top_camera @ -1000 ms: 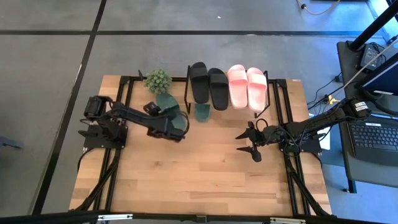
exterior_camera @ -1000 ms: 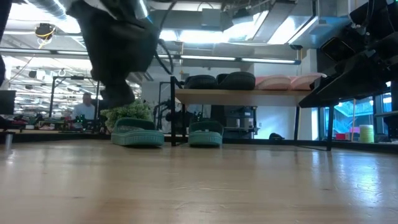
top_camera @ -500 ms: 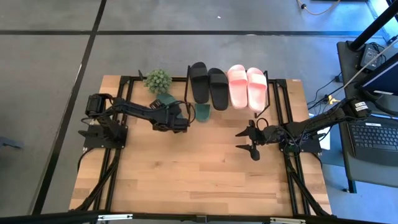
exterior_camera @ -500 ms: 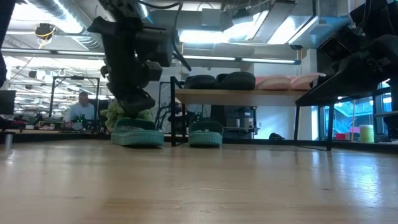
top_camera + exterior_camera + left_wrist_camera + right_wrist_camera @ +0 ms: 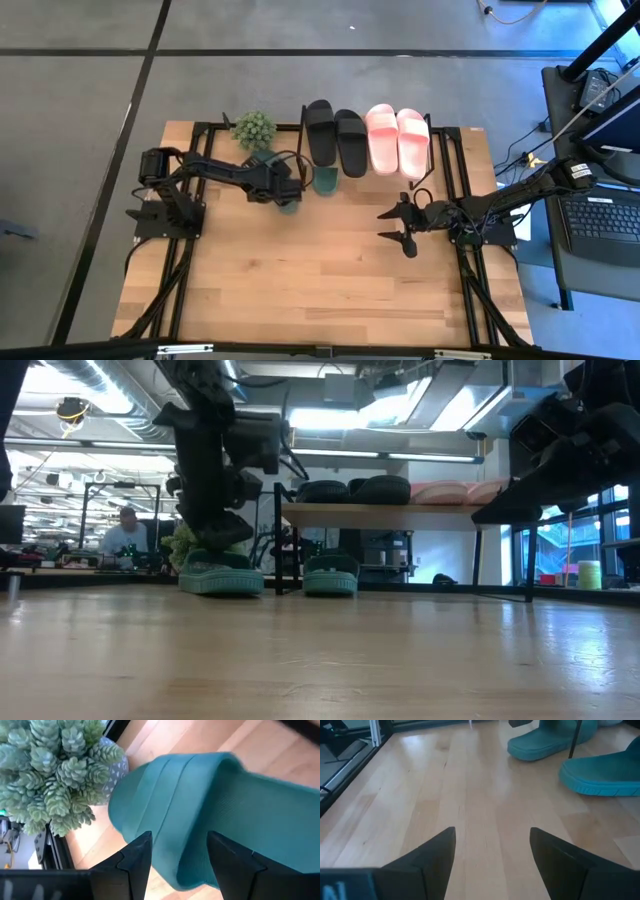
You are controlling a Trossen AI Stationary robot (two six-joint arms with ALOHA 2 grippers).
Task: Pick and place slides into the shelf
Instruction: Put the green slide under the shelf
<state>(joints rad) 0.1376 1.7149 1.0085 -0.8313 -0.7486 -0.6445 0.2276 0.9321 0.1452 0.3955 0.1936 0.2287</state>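
The left gripper (image 5: 175, 857) has descended, jaws open astride a dark green slide (image 5: 220, 815) on the counter (image 5: 330, 270); black and pink pairs occupy the shelf (image 5: 365, 120); right gripper (image 5: 398, 226) idles open.

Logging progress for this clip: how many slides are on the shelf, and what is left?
Done: the black pair and pink pair lie on the shelf top. In hand: the left tool, open, is down over one green slide beside the potted plant. Left: that slide and the other green slide, on the table at the shelf's foot. The right tool hovers open over the table.
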